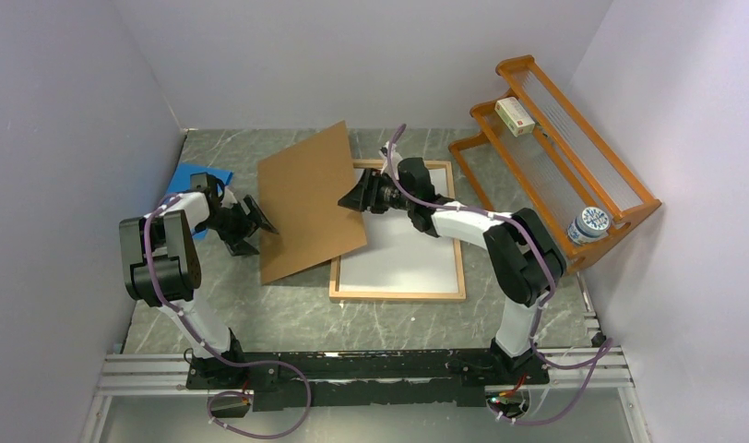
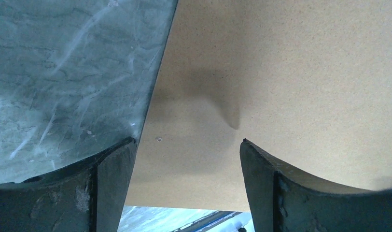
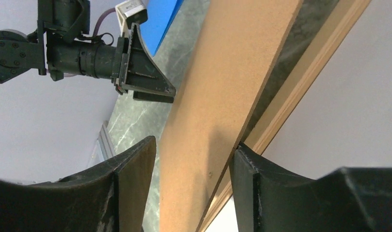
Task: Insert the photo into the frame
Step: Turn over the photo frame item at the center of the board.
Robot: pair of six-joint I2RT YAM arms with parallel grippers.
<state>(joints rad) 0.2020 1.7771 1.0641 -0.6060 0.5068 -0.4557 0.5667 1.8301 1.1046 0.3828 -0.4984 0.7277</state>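
The frame point(image 1: 398, 295), with a narrow light-orange border, lies flat right of centre; its border also shows in the right wrist view point(image 3: 300, 92). A white surface point(image 1: 408, 254) fills it. No printed side shows, so I cannot tell whether that is the photo's back. A brown hardboard panel point(image 1: 306, 203) lies tilted over the frame's left side. My right gripper point(image 1: 350, 200) is open, with the panel's right edge point(image 3: 218, 111) between its fingers point(image 3: 194, 145). My left gripper point(image 1: 254, 233) is open at the panel's left edge point(image 2: 281, 87), its fingers wide apart point(image 2: 187, 145).
A plain blue sheet point(image 1: 197, 180) lies at the back left under the left arm. An orange slatted rack point(image 1: 574, 129) stands at the back right, holding a small box point(image 1: 515, 116) and a blue-and-white can point(image 1: 588, 224). Walls close in on three sides.
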